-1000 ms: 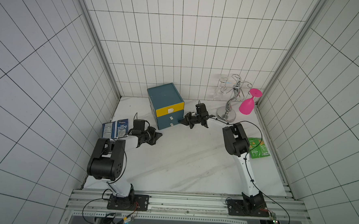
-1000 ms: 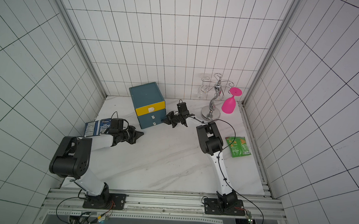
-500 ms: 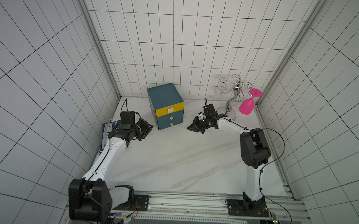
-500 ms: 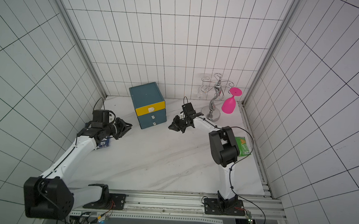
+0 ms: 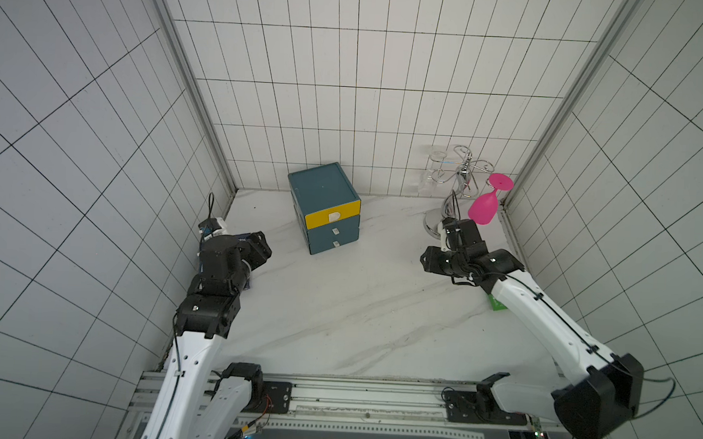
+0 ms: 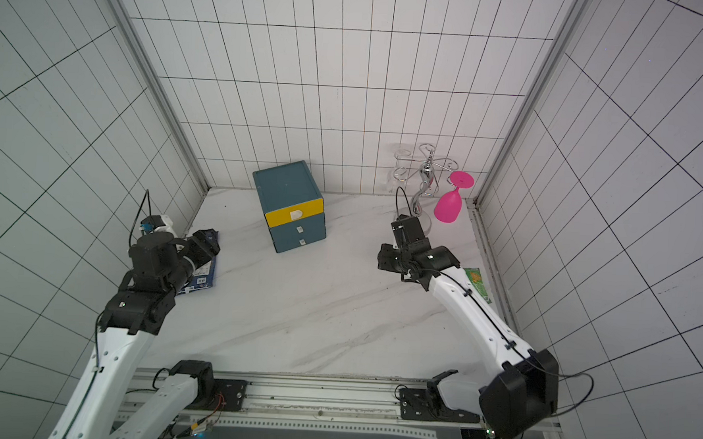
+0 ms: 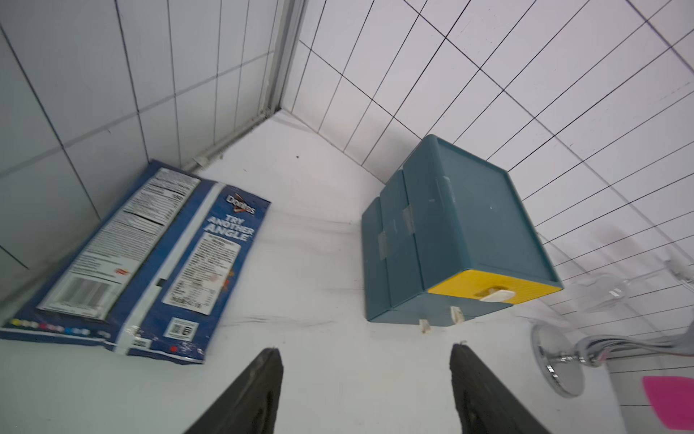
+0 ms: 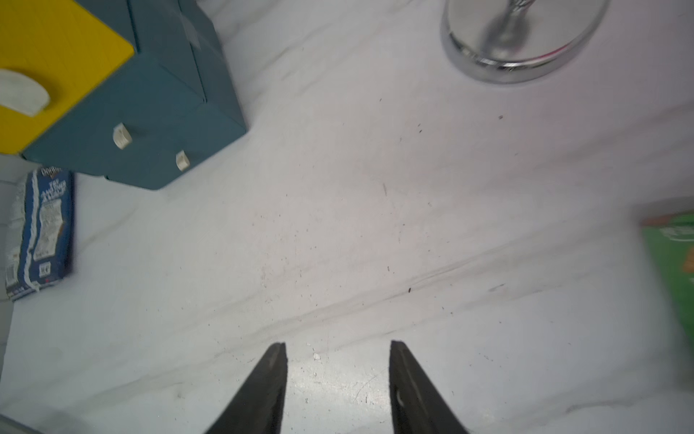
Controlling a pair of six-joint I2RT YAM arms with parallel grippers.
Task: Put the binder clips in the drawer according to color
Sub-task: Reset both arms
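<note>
**Both hands empty, every drawer shut, no clips in sight**

Your left hand is released. In the left wrist view its two dark fingers stand wide apart at the lower edge, with only bare bench between them. Your right hand is released too: its fingers are parted over the marbled surface in the right wrist view, and nothing sits between them.

The drawer stands at the upper middle of both top views, close to the back wall, with its front turned toward the lower right. The yellow top front and the two teal fronts below it lie flush with the case, and the white pull tabs face out.

No binder clips show in any view, neither on the bench nor in either hand. My reading is that they are already inside, which would explain why both hands are empty.

One hand hangs at the left of the top views by the chip bag. The other hangs at the right, near the glass rack, its pink glass and the green packet. Held that far apart, they leave the drawer's front unobstructed.

With all three fronts shut, you cannot check from here whether the colours were kept separate. To confirm it, you would need to pull a tab.
</note>
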